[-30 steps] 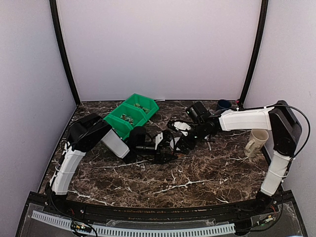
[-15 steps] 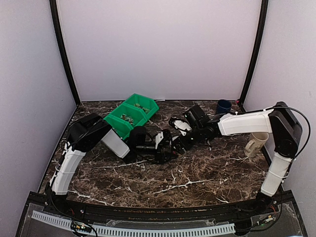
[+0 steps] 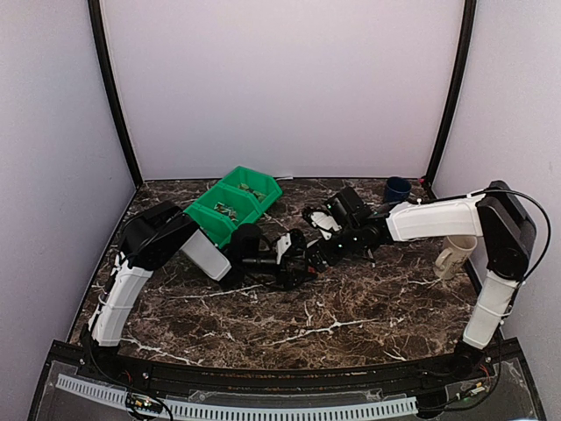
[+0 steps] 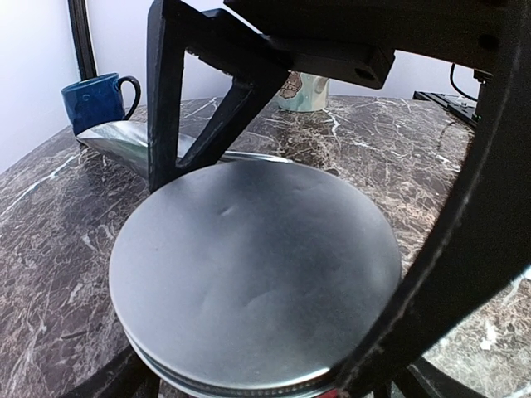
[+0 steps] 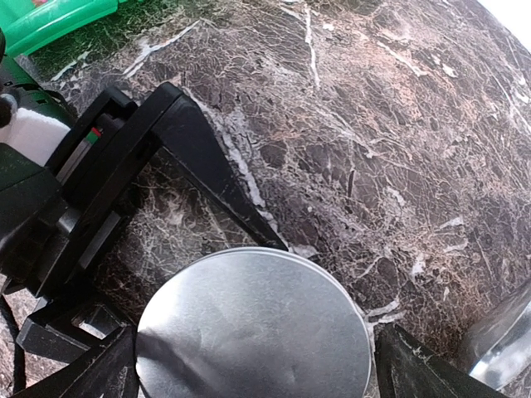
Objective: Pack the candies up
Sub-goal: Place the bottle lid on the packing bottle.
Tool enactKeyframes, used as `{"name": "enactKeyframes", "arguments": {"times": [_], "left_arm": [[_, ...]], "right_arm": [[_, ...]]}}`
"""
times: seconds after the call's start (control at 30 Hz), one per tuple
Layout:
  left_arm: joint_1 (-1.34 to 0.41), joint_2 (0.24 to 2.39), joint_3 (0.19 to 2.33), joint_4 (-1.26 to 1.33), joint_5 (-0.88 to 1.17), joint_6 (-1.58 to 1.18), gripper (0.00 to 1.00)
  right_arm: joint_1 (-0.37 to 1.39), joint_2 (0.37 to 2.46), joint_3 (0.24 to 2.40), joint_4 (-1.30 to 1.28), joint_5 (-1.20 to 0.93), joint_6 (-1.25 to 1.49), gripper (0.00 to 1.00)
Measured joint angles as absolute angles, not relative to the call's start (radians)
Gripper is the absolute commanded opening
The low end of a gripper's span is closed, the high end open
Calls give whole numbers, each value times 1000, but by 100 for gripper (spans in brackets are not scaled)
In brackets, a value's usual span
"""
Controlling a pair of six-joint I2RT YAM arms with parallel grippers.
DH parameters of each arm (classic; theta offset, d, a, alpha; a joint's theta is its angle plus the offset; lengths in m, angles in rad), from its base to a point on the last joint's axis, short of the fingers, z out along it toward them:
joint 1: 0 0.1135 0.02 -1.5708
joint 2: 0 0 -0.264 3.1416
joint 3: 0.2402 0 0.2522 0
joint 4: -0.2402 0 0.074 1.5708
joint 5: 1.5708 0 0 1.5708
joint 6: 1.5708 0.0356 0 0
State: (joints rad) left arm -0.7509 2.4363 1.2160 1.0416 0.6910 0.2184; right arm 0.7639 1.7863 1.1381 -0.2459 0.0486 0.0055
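- Both arms reach in to mid-table; left gripper and right gripper meet just in front of the green three-compartment bin.
- Between them stands a small jar, capped by a flat round silver lid. Little of the jar shows under the lid.
- Left gripper: jaws set wide, one on each side of the jar. One finger runs right up to the lid's edge. Reads as a grip on the jar.
- Right gripper: over the lid from above, fingers spread wide to either side. The right-hand one stands just clear of the rim; contact on the other side is unclear. It holds nothing.
- Candies: small mixed specks in the bin's compartments, too small for colours in the top view.
- A red sliver shows just under the lid's edge in the left wrist view; cannot tell whether it is candy inside the jar.
- A shiny silver object lies on the marble table to the right of the jar; cannot tell what it is.
- Blue mug upright at the far right corner.
- Cream mug upright near the right arm, well apart from the jar.
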Motion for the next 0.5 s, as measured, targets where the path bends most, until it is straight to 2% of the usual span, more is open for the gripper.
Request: {"name": "enactKeyframes", "arguments": {"times": [0.5], "left_arm": [[-751, 2438, 1217, 1042, 690, 225, 89]], "right_arm": [[757, 1785, 1135, -245, 38, -1, 97]]}}
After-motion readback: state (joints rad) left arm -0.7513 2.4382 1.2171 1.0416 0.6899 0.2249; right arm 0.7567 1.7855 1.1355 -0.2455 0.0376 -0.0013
